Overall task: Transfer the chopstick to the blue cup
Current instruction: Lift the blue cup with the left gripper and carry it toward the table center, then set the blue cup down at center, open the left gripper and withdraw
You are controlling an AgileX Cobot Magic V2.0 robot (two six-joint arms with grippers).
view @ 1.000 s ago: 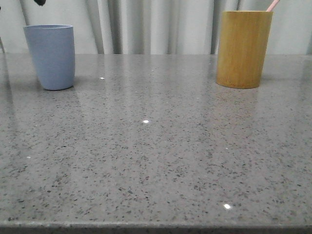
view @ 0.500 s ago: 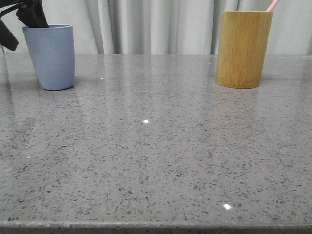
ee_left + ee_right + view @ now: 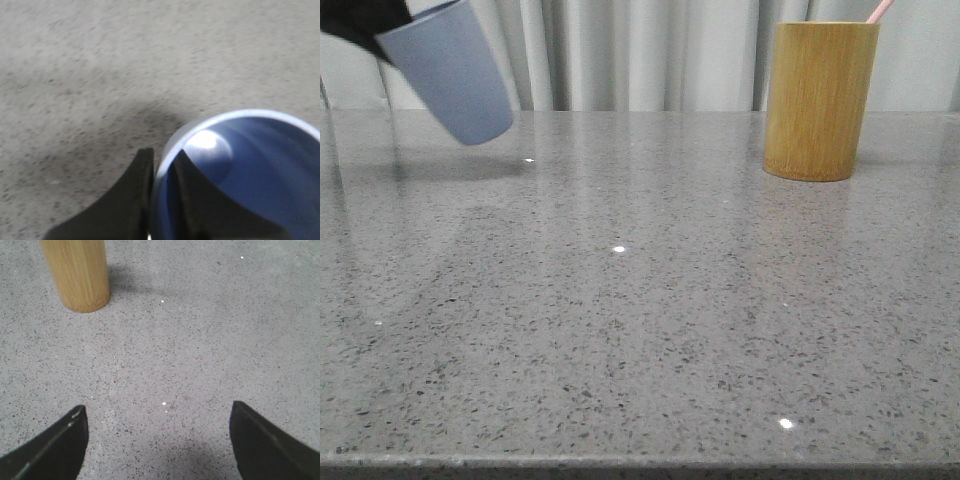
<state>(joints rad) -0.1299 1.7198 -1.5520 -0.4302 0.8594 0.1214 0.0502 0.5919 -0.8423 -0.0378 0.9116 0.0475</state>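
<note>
One pincer finger (image 3: 200, 210) inside blue cup (image 3: 260, 165)

My left gripper (image 3: 365, 25) runs off the front view's top-left corner, so most of it is cut away. The chopstick (image 3: 880, 10) shows just a pink tip above the bamboo cup (image 3: 818, 100); the rest is hidden inside. In my left wrist view the blue cup (image 3: 260, 170) is blurred and cropped.
</note>
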